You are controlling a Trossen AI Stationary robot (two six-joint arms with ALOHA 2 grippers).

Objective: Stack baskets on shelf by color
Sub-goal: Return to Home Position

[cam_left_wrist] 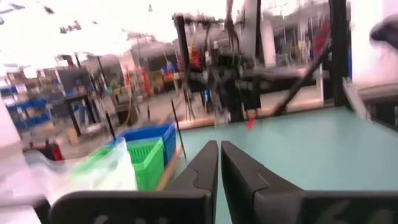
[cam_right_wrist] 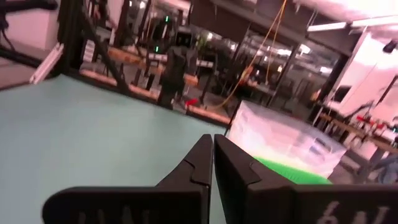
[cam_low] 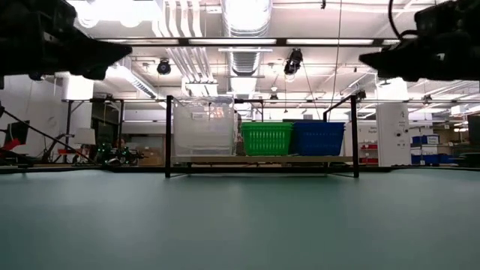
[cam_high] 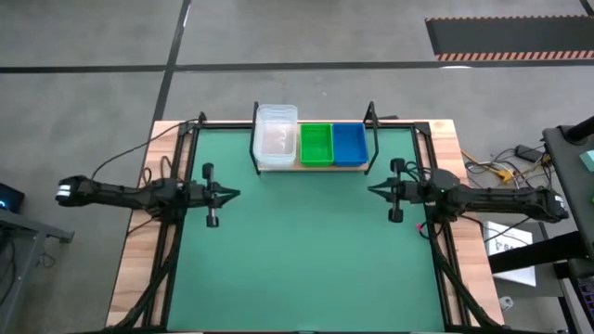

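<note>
Fingers of the L arm, the L fingers [cam_left_wrist: 205,163], are pressed together w/ nothing btwn them. They hover over the left part of the large green mat [cam_high: 306,260], tips pointing inward, well apart from the shelf. R fingers [cam_right_wrist: 200,157] are likewise closed on nothing, mirrored over the mat's right part w/ tips facing the L ones. In the low view both sets hang high above the wooden surface [cam_high: 135,269] that carries the mat.

Light-brown wooden shelf w/ thin black metal uprights [cam_high: 316,168] sits at the mat's far edge, roughly centred btwn the arms. Three stacks stand on it side by side, packed close:
- clear translucent rectangular plastic baskets [cam_high: 276,134] at the left end
- bright green plastic baskets [cam_high: 316,144] in the middle
- blue plastic baskets [cam_high: 349,142] at the right end

Clear stack stands taller than the other two, which are approx level w/ each other. Count per stack: cannot tell.
</note>
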